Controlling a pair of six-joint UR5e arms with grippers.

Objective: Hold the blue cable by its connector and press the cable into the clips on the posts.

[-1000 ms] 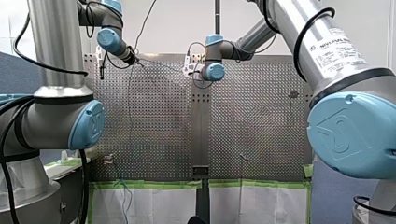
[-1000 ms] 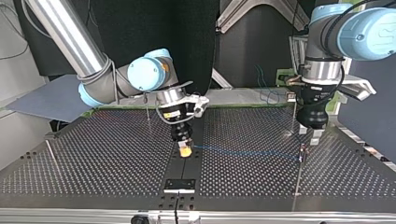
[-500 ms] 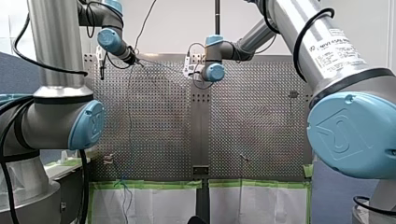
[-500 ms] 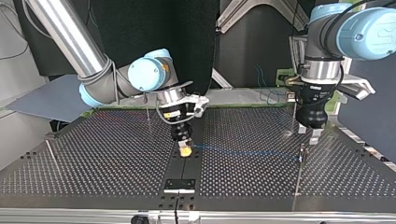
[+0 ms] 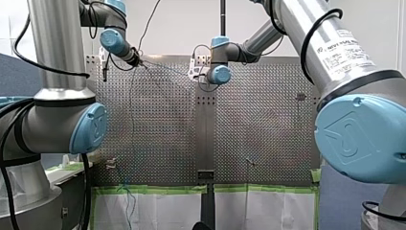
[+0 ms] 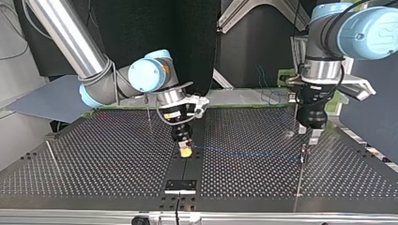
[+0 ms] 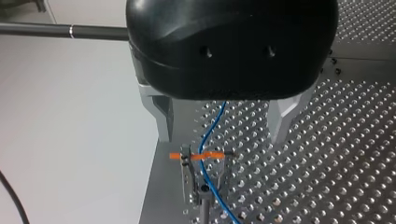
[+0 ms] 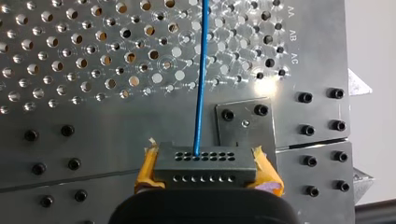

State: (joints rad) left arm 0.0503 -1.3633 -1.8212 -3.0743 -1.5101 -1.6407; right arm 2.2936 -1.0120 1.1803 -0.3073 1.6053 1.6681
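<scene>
- Perforated steel table [image 6: 94, 159] fills the top view, its holes letting posts stand wherever the route needs them. Closest to that camera, a small black rectangular plate [image 6: 179, 185] sits on the centre strip.
- Just behind the plate hangs my right pincer [image 6: 186, 150]. Its yellow pads [image 8: 149, 170] are clamped on the two ends of a dark grey multi-hole connector block [image 8: 204, 164]. Gripping the block rather than the wire, I judge, lets the wire be steered without kinking.
- A thin blue cable [image 8: 201, 70] leaves the connector block's upper row of holes and runs straight away from it. In the top view it stretches above the table towards the view's right, taut enough to be pressed into place.
- At the end of that stretch stands a slim dark metal post [image 6: 299, 180] topped by a small orange-barred clip [image 7: 198, 156]. The cable crosses the clip, but I cannot tell whether it is fully seated.
- Directly over the clip, my left pincer [image 7: 222, 119] has its metal fingers [image 7: 161, 116] spread wide and grips nothing. One finger is on each side of the cable, placed, it seems, to push the cable down into the clip.
- Farther back, near the table's far edge, another thin post [image 6: 148, 108] carries no cable that I can see.
</scene>
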